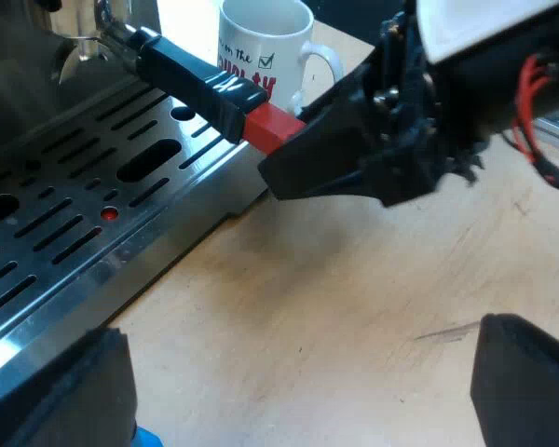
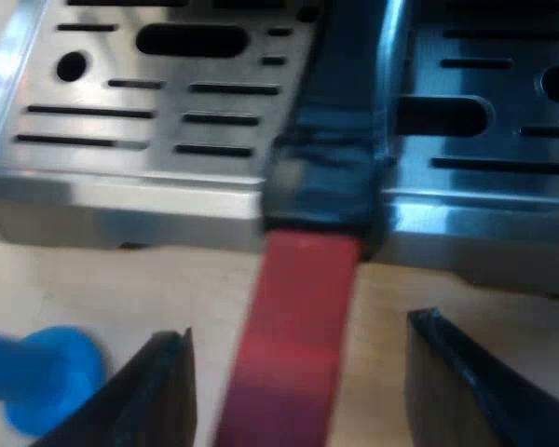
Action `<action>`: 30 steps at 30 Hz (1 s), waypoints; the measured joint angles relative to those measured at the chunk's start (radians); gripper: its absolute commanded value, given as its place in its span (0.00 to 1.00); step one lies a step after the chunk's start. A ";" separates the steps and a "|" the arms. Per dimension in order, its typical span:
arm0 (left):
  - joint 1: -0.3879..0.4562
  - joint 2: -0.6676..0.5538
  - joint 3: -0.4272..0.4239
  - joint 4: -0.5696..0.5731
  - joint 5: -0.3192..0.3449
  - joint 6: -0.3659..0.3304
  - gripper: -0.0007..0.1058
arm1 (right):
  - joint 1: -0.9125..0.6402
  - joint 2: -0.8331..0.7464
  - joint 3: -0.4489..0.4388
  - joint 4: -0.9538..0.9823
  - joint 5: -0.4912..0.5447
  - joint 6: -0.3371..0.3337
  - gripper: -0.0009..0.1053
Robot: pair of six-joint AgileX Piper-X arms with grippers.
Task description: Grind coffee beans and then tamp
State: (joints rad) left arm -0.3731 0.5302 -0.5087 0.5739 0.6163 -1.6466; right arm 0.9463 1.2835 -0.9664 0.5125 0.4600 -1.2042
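Right hand [image 2: 300, 328] spread, straddling red end of dark-handled metal holder [image 2: 321, 177] at steel espresso machine [image 2: 121, 112]; left hand [image 1: 303, 335] spread above worktop [image 1: 382, 261].

The machine [image 1: 121, 270] is silver metal at its base, patterned with rows of dark slots and some round holes; inside one hole there is a small red dot. The handle [image 1: 196, 79] at the machine's front is black, and its end is bright red. Beside the machine, the mug [image 1: 265, 37] is white, with dark letters, red letters below them and a small green tick. The tabletop [image 1: 335, 307] under the machine is pale wood with fine grain. The tamper [image 2: 47, 377] near the machine's front is blue. The left claw [image 1: 298, 335] and the right claw [image 2: 300, 326] are both black.
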 measured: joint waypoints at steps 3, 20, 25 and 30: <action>0.000 0.000 0.000 0.000 0.000 0.000 0.72 | -0.017 0.014 0.000 0.000 -0.004 0.000 0.50; 0.000 0.000 0.000 0.000 0.000 0.000 0.72 | -0.062 0.024 -0.004 -0.018 -0.018 0.000 0.50; 0.000 0.000 0.000 0.000 0.000 0.000 0.72 | -0.082 0.024 -0.004 -0.018 -0.022 0.003 0.50; 0.000 0.000 0.000 0.000 0.000 0.000 0.72 | -0.091 0.024 -0.004 -0.019 -0.022 0.008 0.50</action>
State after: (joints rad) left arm -0.3731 0.5302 -0.5087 0.5739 0.6163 -1.6466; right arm 0.8550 1.3074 -0.9707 0.4930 0.4384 -1.1963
